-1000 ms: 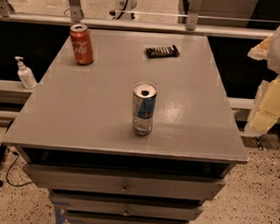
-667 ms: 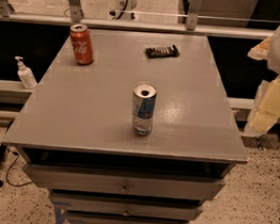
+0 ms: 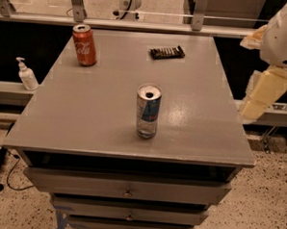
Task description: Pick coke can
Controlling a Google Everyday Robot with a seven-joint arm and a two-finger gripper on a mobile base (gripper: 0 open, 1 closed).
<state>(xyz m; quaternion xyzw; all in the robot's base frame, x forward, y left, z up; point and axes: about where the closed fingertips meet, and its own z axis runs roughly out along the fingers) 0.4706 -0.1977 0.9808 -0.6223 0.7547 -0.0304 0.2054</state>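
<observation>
Just right of the table (image 3: pixel 85 118), tool (image 3: pixel 264 94), state unclear; coke can (image 3: pixel 84 45) upright at far-left corner, slim can (image 3: pixel 148 111) mid-table.

Robot lab, gripper (image 3: pixel 255 100) at right, drawer cabinet (image 3: pixel 125 187)

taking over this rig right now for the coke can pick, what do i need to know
Gripper: raised at the right, beyond the table's right edge, far from both cans, nothing visible in it.
Coke can: upright near the far left corner of the table, not touched.
Also on top: a silver-and-blue can upright near the middle, a dark snack bar toward the far edge.
Done: nothing, no grasp yet.
Left: reach across to the far left, probably steering clear of the middle can, grasp the coke can, lift.
</observation>
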